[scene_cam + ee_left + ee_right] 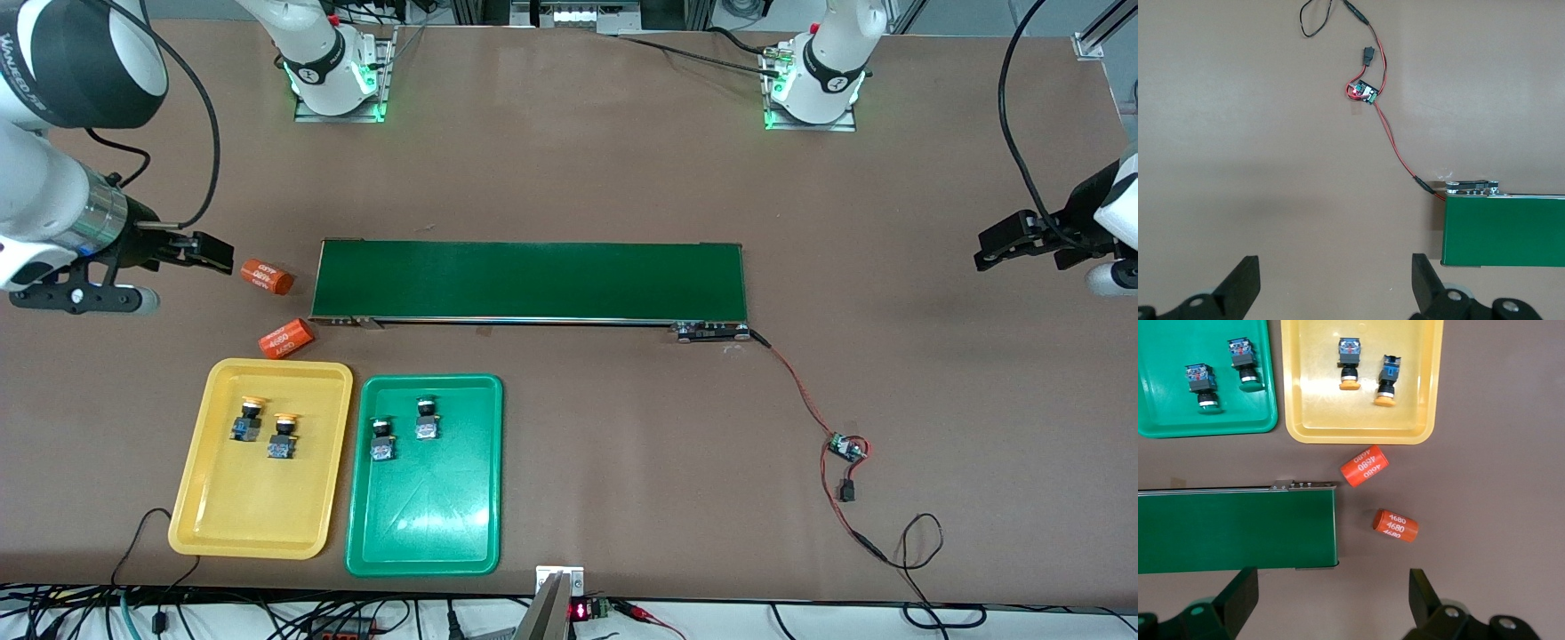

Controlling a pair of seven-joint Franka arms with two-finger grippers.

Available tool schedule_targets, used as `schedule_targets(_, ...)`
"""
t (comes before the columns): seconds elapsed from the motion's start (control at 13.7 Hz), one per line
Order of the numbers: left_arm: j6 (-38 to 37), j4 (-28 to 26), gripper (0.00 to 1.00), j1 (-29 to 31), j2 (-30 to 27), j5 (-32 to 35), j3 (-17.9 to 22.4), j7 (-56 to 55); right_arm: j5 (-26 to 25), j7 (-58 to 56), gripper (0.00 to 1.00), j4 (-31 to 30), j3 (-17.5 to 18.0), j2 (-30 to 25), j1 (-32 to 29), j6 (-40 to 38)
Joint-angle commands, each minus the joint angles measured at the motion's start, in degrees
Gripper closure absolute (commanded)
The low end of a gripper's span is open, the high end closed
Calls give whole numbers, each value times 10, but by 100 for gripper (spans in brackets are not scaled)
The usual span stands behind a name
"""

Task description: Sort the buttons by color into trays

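Both pincers, left [985, 252] and right [233, 258], gape empty (buttons [283, 437] lie sorted in trays [201, 480], well apart)

Both orange cylinders [1364, 465] [1395, 525] lying on the table read "4680" in white.

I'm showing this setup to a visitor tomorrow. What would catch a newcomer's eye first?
The yellow tray and green tray, side by side near the front camera, each hold two matching buttons. Farther off lies the long dark-green conveyor belt, with two orange cylinders at its right-arm end.
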Motion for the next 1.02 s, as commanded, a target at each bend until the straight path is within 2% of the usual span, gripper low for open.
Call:
schedule_targets(0.0,4,-15,0,4,-16,-6,1,2,11,-5,0,-19,-10,-30,2,-20)
schedule_targets(0.36,3,-14,0,4,-16,-5,0,2,11,2,0,-23,-13,-44,2,-87)
schedule_targets(0.51,3,-14,0,4,-16,-5,1,2,10,2,0,-31,-13,-41,3,-80)
schedule_targets(0.95,-2,-13,0,3,-17,-5,2,2,15,-3,0,-45,-12,-40,6,5)
